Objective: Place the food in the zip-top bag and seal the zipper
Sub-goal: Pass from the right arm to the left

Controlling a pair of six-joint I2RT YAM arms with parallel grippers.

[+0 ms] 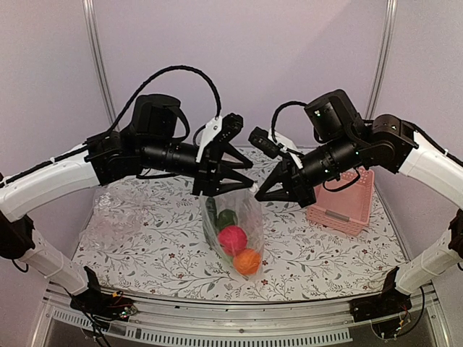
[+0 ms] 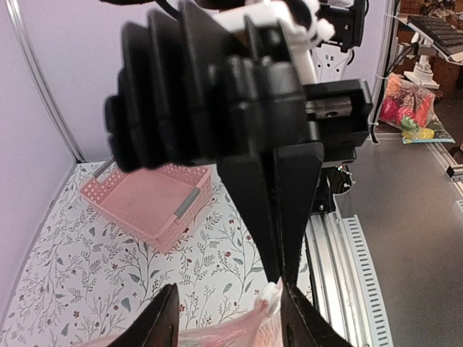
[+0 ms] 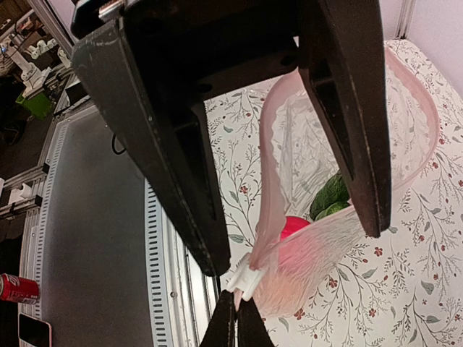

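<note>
Hanging mid-table, zip-top bag [image 1: 251,215] holds red apple [image 1: 233,237], orange [image 1: 247,260], green pieces [image 1: 226,217]. Right gripper [image 1: 257,196] pinched on white zipper slider [image 3: 242,278]; left gripper [image 1: 228,189] fingers spread apart at bag's open mouth.

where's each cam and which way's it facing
top external: above, behind the bases, looking down on the table; left arm and right arm meet over the zip-top bag
left wrist: on left arm, faces right arm's shut jaws, pink basket; own open jaws below
right wrist: on right arm, faces bag mouth, left arm's jaws; own shut jaws below
both wrists share the white slider
</note>
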